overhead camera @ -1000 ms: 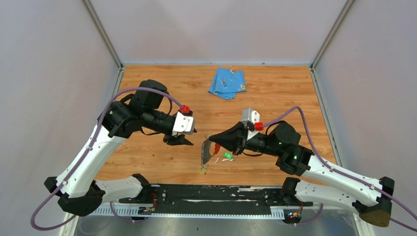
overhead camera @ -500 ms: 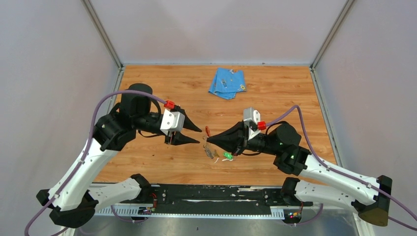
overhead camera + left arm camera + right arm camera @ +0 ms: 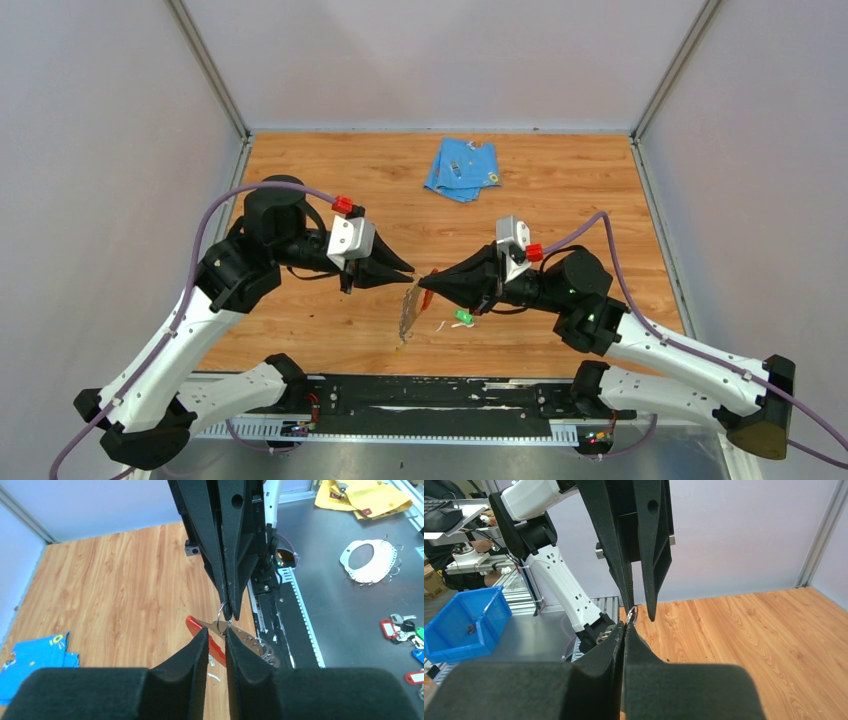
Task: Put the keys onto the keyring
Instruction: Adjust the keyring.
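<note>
Wooden table (image 3: 560, 200) below, grippers nose to nose over the middle! Right gripper (image 3: 427, 283) is clamped tight on the keyring (image 3: 410, 308), which dangles from its tip. Left gripper (image 3: 411, 271) has its fingers a narrow gap apart at the keyring's top loop. Green key (image 3: 462, 318) lies on the table nearby.

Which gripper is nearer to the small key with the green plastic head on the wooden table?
Right. The small green-headed key lies close beside the right gripper, on its near side; the left gripper is farther off, to the key's left.
</note>
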Controlling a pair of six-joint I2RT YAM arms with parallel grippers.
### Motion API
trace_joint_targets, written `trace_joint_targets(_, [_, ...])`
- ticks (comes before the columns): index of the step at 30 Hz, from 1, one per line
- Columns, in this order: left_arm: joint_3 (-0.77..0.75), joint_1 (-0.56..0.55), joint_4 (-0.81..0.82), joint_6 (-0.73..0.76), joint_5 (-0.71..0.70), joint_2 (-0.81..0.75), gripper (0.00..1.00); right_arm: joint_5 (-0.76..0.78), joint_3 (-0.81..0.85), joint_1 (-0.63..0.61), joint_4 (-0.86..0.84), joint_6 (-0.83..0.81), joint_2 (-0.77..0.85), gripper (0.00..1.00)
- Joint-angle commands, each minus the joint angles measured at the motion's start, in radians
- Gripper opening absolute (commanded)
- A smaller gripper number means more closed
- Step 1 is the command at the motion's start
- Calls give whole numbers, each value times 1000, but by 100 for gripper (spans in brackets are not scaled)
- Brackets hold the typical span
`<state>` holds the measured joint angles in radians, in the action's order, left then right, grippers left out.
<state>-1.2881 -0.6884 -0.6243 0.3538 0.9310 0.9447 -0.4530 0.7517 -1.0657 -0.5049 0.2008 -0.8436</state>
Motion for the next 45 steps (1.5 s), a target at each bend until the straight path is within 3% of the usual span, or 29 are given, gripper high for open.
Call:
trace_joint_targets(1, [11, 6, 69, -71, 34, -4, 20, -19, -2, 9, -58, 11, -5, 0])
trace_joint_targets(6, [34, 6, 70, -98, 78, -3, 20, -6, -2, 9, -62, 6, -10, 0])
trace_joint_targets(11, [45, 6, 37, -68, 86, -6, 5, 11, -2, 9, -67, -3, -1, 0])
trace_joint_targets(16, [42, 6, 20, -62, 56, -8, 7, 9, -2, 9, -55, -8, 7, 0])
trace_joint_targets(20, [30, 6, 20, -55, 51, -3, 0, 0, 7, 9, -28, -16, 5, 0])
trace_joint_targets(22, [32, 6, 16, -41, 25, -9, 0, 1, 34, 9, 56, -43, 8, 0])
trace_joint_targets(25, [32, 6, -40, 40, -15, -16, 0, 29, 110, 10, 249, -122, 25, 19])
trace_joint_targets(27, [30, 6, -71, 85, -28, -13, 0, 35, 188, 13, 401, -182, 9, 25])
trace_joint_targets(32, [8, -6, -87, 80, -31, 8, 0, 18, 381, 19, 701, -288, -89, 31])
trace_joint_targets(37, [-5, -15, -92, 75, -36, 18, 0, -35, 498, 21, 850, -350, -185, 32])
trace_joint_targets(45, [0, -16, -93, 66, -52, 7, 0, -101, 523, 21, 870, -361, -225, 22])
